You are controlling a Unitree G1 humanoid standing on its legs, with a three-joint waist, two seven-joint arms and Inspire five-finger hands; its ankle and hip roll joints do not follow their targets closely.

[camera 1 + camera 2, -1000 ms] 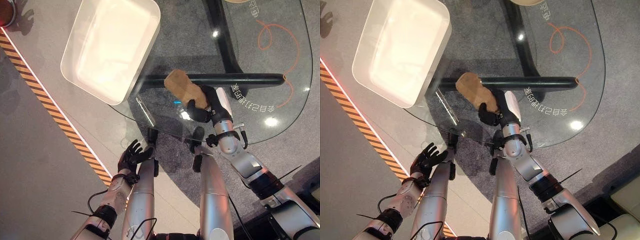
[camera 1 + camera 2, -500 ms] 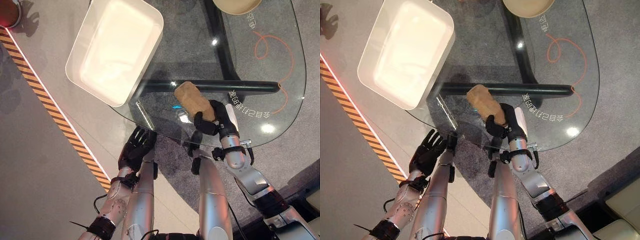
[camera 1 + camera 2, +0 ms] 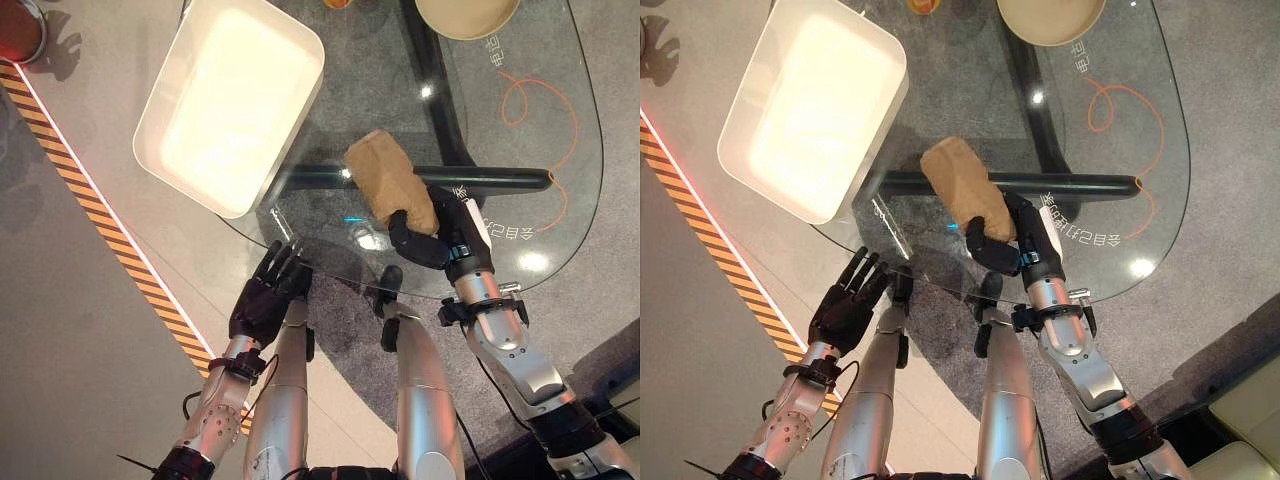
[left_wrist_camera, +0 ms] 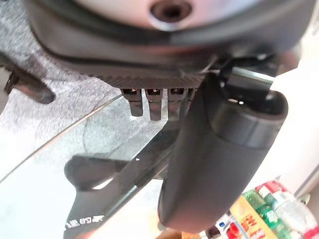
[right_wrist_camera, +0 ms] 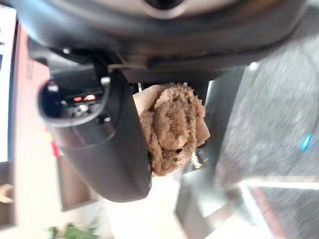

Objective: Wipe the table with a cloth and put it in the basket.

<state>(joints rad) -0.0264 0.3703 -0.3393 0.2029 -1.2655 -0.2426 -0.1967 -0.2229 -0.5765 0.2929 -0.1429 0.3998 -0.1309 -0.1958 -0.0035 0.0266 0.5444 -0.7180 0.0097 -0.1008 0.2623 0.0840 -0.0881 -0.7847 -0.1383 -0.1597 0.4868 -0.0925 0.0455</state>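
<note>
Brown and folded into a thick wad, the cloth (image 3: 388,181) sits in the right hand (image 3: 432,238), whose thumb and fingers are curled round its near end; the rest sticks out ahead of the hand over the glass table (image 3: 560,200). The white basket (image 3: 231,104) lies well beyond it, towards the robot's left. The left hand (image 3: 265,297) hovers with fingers straight and spread, holding nothing, at the table's near edge.

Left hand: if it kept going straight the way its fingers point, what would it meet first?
Probably the near edge of the glass table. The open left hand points down toward that edge, fingertips almost at it; whether they would pass beneath is unclear.
</note>
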